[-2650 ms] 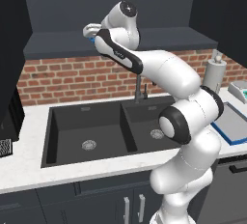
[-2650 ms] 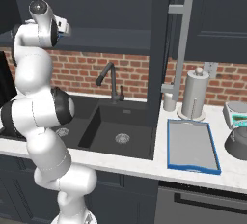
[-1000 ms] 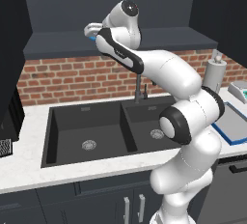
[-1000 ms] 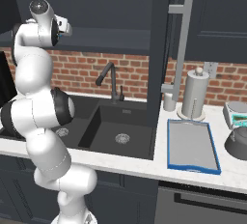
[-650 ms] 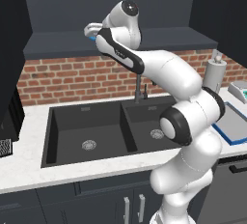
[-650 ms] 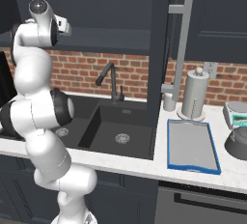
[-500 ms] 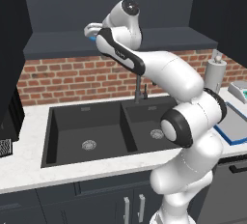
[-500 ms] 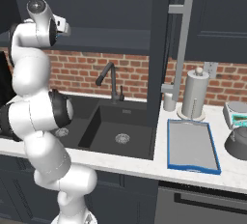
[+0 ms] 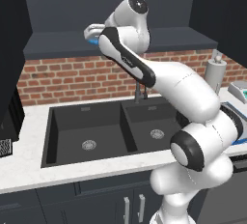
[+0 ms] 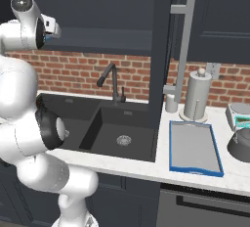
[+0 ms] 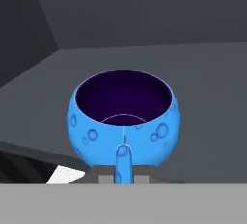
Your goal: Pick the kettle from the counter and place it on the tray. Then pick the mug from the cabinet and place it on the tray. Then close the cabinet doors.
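Inside the cabinet point(image 9: 62, 44), the gripper point(image 11: 123, 175) is clamped shut on the handle of the blue mug point(image 11: 124, 117), whose bowl sits upright directly ahead of the fingertips, mouth up. The tray point(image 10: 193, 148) lies far below and off to the gripper's right on the counter point(image 10: 161, 170), beside the kettle point(image 10: 240, 145).

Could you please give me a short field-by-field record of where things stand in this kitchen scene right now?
mug: bright blue, upright in the gripper, just off the cabinet shelf, handle toward the camera
pincer: shut on the mug's handle
tray: blue-rimmed, on the counter right of the sink, nothing on it
kettle: on the counter, right of the tray
cabinet door: standing open
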Controlling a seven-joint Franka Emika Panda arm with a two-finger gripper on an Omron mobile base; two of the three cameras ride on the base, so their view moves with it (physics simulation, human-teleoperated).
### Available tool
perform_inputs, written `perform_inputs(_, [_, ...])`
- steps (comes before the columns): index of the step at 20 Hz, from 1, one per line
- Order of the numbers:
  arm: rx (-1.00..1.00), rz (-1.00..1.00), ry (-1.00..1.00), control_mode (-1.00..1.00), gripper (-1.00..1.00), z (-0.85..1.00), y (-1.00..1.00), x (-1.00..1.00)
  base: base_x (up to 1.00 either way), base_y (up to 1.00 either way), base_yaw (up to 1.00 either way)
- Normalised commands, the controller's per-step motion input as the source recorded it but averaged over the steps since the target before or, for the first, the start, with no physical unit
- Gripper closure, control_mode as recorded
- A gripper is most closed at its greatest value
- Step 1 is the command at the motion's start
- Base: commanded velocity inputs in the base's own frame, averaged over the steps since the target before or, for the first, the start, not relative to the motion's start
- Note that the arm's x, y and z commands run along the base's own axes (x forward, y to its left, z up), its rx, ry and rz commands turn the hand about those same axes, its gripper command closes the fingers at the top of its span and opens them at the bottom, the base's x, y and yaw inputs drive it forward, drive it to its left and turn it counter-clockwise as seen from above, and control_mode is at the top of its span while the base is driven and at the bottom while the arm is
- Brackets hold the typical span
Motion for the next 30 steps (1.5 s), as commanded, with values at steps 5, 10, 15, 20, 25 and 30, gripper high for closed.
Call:
perform_inputs(5, [0.00,0.15,0.00,-1.00,1.00,0.24,-0.01,-0.99,0.00,0.00,0.00])
perform_inputs(10, [0.00,0.15,-0.02,-1.00,1.00,0.11,-0.07,-1.00,0.00,0.00,0.00])
perform_inputs(15, [0.00,0.16,-0.06,-1.00,1.00,0.00,-0.31,-1.00,0.00,0.00,0.00])
perform_inputs(20, [0.00,0.18,-0.06,-1.00,1.00,0.00,-0.51,-1.00,0.00,0.00,0.00])
perform_inputs(25, [0.00,0.14,-0.05,-1.00,1.00,-0.06,-0.47,-1.00,0.00,0.00,0.00])
perform_inputs(30, [0.00,0.07,-0.01,-1.00,1.00,-0.26,-0.23,-0.97,0.00,0.00,0.00])
